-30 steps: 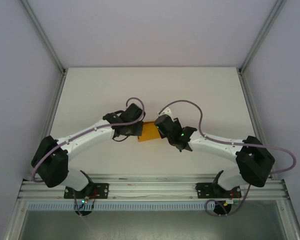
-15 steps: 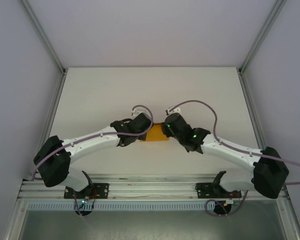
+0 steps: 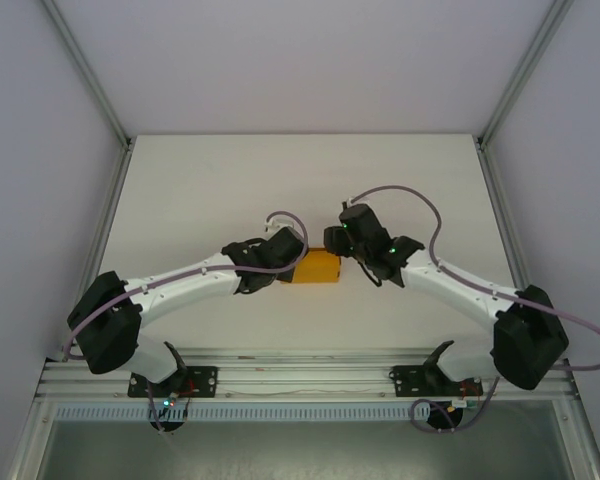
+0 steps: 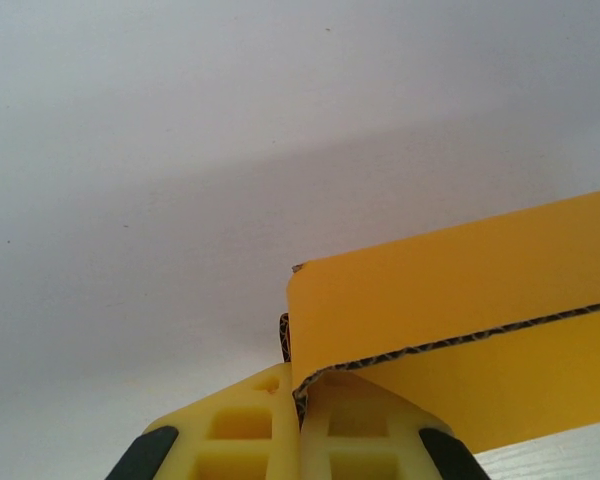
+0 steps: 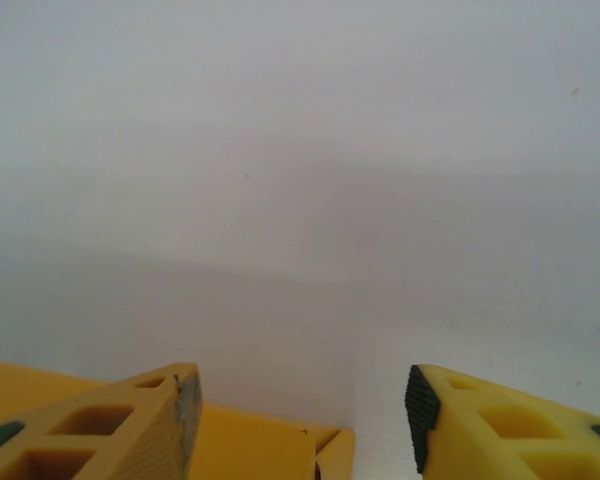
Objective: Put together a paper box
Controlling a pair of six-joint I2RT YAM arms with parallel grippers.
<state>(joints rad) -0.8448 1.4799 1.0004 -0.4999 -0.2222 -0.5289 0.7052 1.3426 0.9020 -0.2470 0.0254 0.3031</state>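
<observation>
Between the left gripper (image 4: 298, 405)'s yellow fingers (image 4: 280, 420), a corrugated edge of the paper box (image 4: 460, 300) is clamped tight, with the jaws pressed together on the card. From that grip the orange-yellow card runs out to the right of the fingers, one panel folded over another, above the white table (image 4: 180, 150).

The right gripper (image 5: 298, 405) stands released, its two fingers apart and grasping nothing. A corner of the box lies low beside its left finger, and bare table shows in the gap.

From above, the box sits mid-table between both grippers. The left one is at its left end. The right one is close at its far right corner, and contact there cannot be told. Purple cables (image 3: 280, 215) loop over both wrists. A metal rail (image 3: 300, 375) crosses the near edge by the arm bases.
</observation>
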